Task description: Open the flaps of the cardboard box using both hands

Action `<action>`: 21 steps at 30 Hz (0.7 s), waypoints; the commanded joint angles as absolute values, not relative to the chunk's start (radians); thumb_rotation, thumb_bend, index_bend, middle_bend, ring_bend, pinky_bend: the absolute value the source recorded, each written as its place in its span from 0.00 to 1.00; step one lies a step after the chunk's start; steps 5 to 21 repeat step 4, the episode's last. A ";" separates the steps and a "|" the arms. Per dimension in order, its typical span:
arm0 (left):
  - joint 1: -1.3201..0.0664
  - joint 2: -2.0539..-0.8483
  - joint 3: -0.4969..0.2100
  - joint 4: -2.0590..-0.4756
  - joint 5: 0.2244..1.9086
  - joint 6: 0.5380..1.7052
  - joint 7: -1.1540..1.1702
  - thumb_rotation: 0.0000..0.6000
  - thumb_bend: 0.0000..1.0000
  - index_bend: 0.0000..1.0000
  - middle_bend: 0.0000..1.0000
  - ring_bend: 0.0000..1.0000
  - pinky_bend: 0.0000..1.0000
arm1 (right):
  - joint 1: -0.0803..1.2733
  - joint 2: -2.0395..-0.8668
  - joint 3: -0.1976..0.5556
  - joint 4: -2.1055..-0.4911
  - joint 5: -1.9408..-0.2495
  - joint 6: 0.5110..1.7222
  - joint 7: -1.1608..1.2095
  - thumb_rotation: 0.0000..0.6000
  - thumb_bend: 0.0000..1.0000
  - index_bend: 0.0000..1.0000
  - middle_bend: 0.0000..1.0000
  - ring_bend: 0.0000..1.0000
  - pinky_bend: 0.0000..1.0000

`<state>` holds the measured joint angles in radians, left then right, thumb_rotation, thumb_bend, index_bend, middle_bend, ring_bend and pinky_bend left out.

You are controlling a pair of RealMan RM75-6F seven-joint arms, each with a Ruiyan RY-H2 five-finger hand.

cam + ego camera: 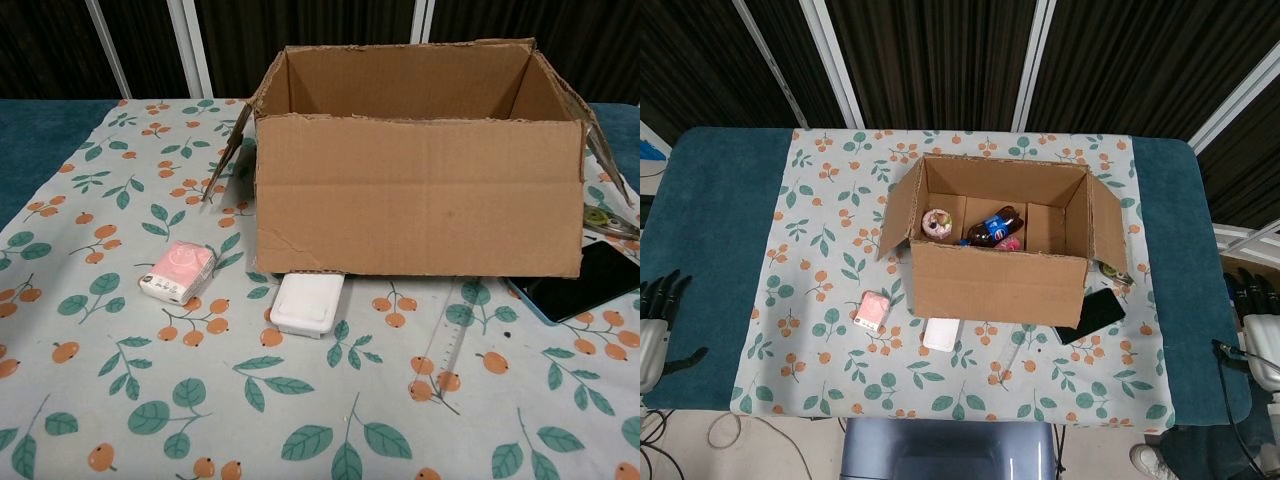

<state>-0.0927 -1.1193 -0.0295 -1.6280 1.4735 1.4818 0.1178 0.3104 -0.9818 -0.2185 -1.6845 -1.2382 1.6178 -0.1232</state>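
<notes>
Centrally on the tabletop (720, 230), on the floral cloth (830, 215), stood the cardboard box (1000, 285), its top open. The left flap (898, 212) and the right flap (1108, 225) both angled outward from the side walls. Inside, the head view showed a pink doughnut-like item (937, 223) in the left compartment and a dark bottle with a blue label (992, 227) lying in the middle one.

The left hand (654, 325) sat at the left frame edge, over the front left corner of the tabletop, well apart from the box; its fingers were apart and it held nothing. The right hand (1258, 320) sat at the right frame edge, likewise well apart from the box; only part of it showed and it held nothing, its fingers open. Neither hand appeared in the chest view.

Before the box lay a pink packet (178, 272) and, just beside the front wall, a white case (308, 304). A dark phone (585, 280) lay by the right front corner, with a small green-and-yellow object (600, 217) near it.
</notes>
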 commanded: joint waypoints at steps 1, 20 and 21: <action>-0.092 -1.130 -0.026 -1.619 1.497 1.497 0.116 1.00 0.01 0.00 0.00 0.00 0.00 | 0.263 -1.027 -0.196 -1.615 -1.296 1.646 -0.076 1.00 0.11 0.00 0.00 0.00 0.21; -0.092 -1.135 -0.026 -1.616 1.509 1.504 0.111 1.00 0.01 0.00 0.00 0.00 0.00 | 0.250 -1.040 -0.178 -1.591 -1.313 1.632 -0.067 1.00 0.11 0.00 0.00 0.00 0.21; -0.092 -1.135 -0.026 -1.616 1.509 1.504 0.111 1.00 0.01 0.00 0.00 0.00 0.00 | 0.250 -1.040 -0.178 -1.591 -1.313 1.632 -0.067 1.00 0.11 0.00 0.00 0.00 0.21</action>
